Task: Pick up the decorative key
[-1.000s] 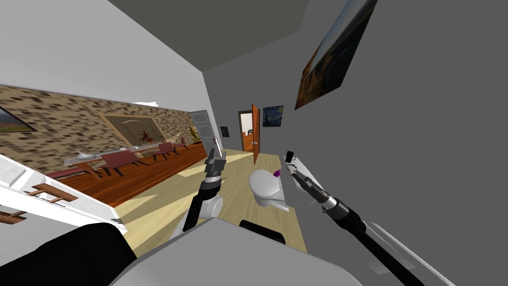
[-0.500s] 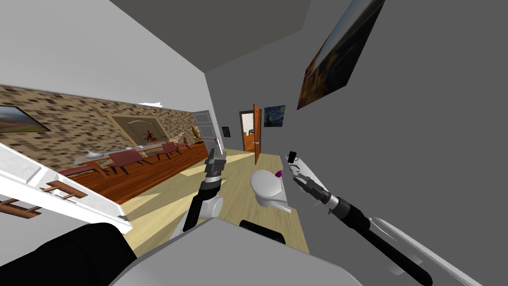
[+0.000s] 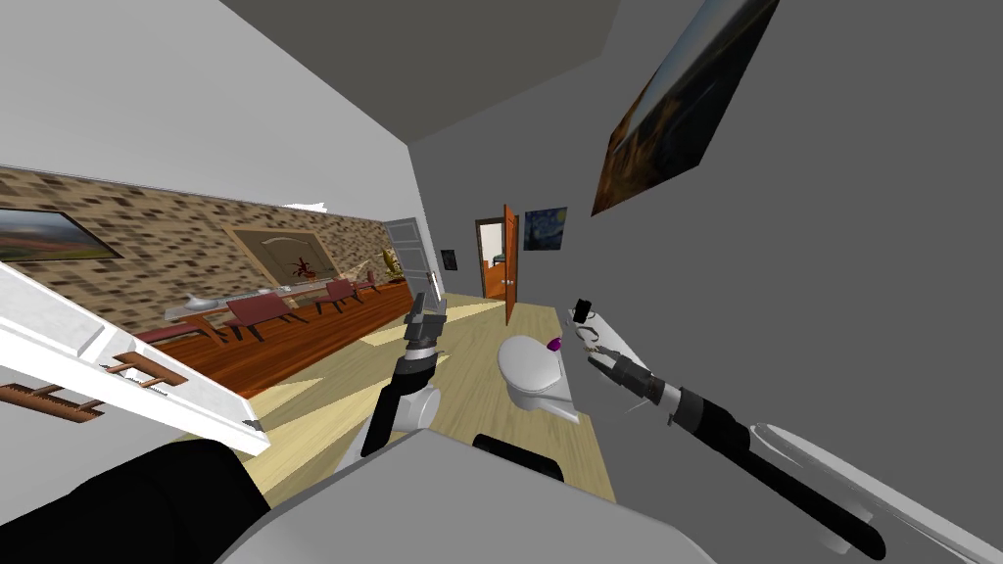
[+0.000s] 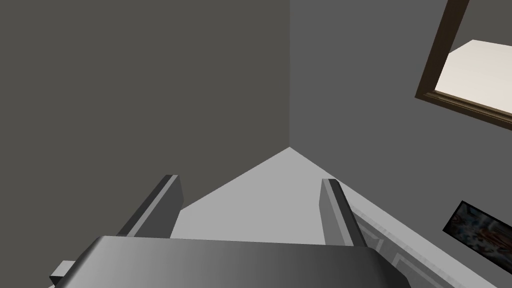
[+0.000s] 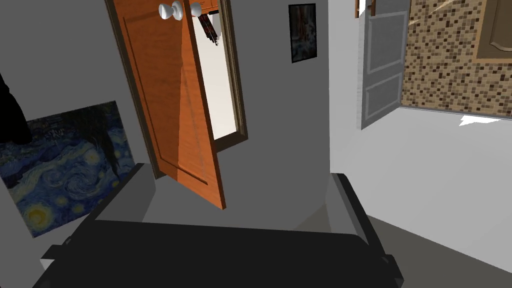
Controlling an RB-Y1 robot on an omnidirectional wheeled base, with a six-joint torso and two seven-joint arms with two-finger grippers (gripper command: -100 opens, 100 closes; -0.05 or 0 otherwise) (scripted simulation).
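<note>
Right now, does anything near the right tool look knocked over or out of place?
Nothing stands out. By the right tool, a small black thing sits on the white ledge; the shared slant is my camera's.

There's a small curved thing point(image 3: 589, 337) on the white ledge point(image 3: 609, 335), right at the tip of the right gripper point(image 3: 594, 354), and it's too small to call it the key. A little dark object point(image 3: 582, 310) sits further along and a purple speck point(image 3: 554, 344) by the round white fixture point(image 3: 529, 370), both too tiny to name. The wall painting point(image 3: 676, 108) runs off the top edge. In the right wrist view, a black shape point(image 5: 10, 115) is cut by the edge.
</note>
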